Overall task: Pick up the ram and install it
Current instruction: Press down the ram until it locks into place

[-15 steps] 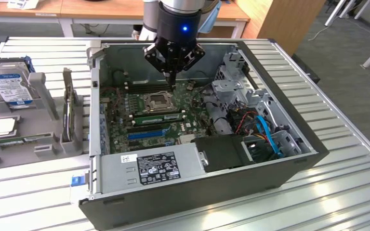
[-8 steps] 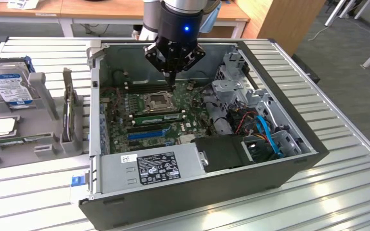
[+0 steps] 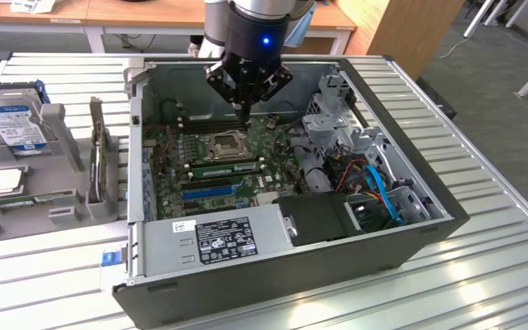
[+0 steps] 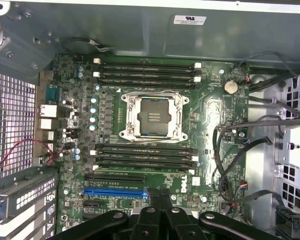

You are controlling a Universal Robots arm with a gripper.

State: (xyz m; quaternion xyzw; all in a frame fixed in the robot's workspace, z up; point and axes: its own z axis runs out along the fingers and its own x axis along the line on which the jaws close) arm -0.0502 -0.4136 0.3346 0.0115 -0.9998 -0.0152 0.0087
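Inside case (image 3: 392,206), shut fingers (image 3: 243,103) hover above motherboard (image 4: 215,115).

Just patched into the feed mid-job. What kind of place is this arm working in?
Probably a computer-assembly workbench in a lab or office: an open grey desktop tower case lies on a ribbed metal table, a grey parts holder carries a blue-and-silver hard drive, and wooden desks stand behind.

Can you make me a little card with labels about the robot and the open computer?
place: open computer case on a ribbed metal table
end effector: shut, nothing seen in it, above the motherboard
ram: slim green stick lying in the grey holder, at the exterior view's left
also in holder: blue-and-silver hard drive
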